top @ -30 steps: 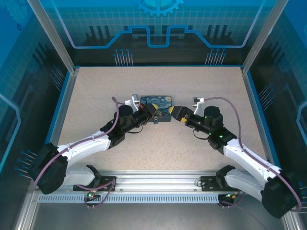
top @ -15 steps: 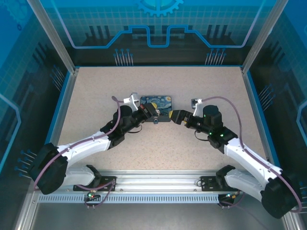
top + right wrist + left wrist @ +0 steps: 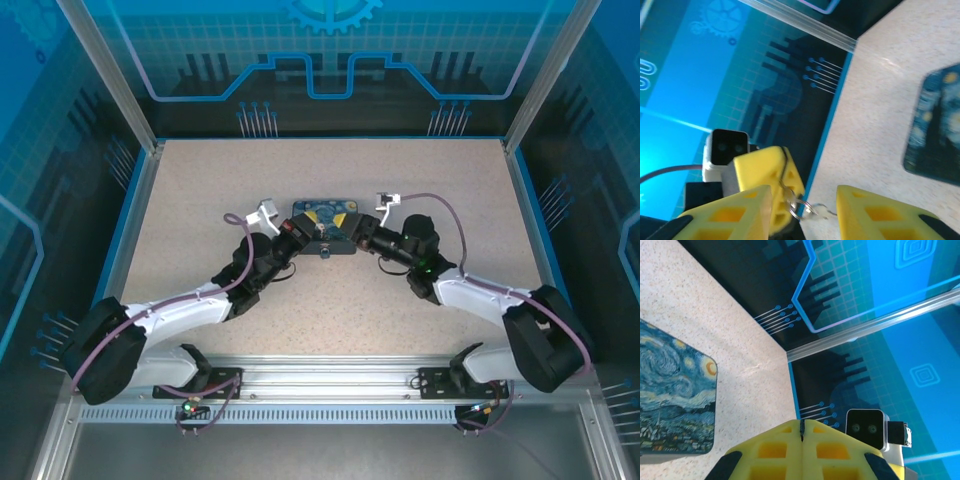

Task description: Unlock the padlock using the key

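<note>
Pinching the key at its tips, the left end effector is facing the partly open right end effector beside the blue painted box.

The left end effector's yellow fingers are pressing together, with the key showing only as a thin dark sliver in the seam between them. In the right wrist view a small metal ring carrying a pale metal piece is hanging off those same tips. The right end effector's two yellow fingers are standing apart, and the left tips and the ring are sitting in the gap between them. From above, both end effectors are hovering at the near edge of the box, one on each side, pointing at each other. The box is lying flat near the middle of the speckled desk, with both arms angling in from the near corners.
</note>
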Controlling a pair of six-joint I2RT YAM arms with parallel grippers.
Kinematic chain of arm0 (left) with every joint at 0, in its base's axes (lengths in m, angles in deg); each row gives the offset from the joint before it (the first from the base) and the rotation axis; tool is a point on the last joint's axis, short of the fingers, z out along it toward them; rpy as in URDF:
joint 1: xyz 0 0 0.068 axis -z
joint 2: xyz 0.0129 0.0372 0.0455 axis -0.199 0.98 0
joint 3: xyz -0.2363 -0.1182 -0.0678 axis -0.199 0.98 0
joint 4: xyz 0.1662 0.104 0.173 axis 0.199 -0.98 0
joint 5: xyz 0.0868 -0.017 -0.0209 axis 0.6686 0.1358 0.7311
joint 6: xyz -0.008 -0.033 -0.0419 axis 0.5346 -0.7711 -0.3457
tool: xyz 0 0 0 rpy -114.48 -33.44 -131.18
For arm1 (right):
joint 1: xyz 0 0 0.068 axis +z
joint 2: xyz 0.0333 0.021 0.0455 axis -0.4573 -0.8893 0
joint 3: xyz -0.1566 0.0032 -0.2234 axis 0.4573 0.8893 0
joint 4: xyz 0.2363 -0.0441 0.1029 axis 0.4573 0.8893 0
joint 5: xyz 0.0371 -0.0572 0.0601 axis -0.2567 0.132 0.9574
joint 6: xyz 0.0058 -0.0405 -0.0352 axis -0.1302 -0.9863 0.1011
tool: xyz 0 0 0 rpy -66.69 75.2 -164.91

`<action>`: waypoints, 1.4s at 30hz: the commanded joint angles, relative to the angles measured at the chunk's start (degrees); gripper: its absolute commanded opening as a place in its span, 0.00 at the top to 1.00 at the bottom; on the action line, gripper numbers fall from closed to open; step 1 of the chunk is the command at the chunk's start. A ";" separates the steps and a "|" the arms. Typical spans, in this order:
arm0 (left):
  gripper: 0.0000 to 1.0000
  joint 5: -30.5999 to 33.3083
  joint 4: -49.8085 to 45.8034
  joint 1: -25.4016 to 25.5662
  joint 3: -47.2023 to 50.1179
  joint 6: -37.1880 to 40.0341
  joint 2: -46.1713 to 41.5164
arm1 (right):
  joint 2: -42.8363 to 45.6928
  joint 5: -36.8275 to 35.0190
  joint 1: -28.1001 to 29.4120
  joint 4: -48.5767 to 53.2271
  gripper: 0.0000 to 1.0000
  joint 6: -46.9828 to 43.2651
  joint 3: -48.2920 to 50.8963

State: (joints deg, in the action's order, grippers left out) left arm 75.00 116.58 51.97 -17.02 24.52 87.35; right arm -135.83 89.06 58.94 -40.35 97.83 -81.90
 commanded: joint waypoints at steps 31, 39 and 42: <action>1.00 5.57 8.14 1.01 -0.51 -1.76 2.59 | -7.74 -0.58 4.66 -11.46 0.74 3.91 -3.22; 1.00 6.21 8.31 1.04 -0.60 -1.69 2.76 | -7.41 -0.24 4.66 -11.56 0.76 4.00 -2.57; 1.00 6.18 8.37 1.05 -0.51 -1.69 2.79 | -7.30 -0.44 4.66 -11.62 0.78 3.97 -2.15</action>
State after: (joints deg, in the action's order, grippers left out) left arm 79.52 122.22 52.60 -17.02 22.60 89.65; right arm -143.17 89.06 62.91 -49.29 101.48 -84.87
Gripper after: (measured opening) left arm 0.053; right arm 0.226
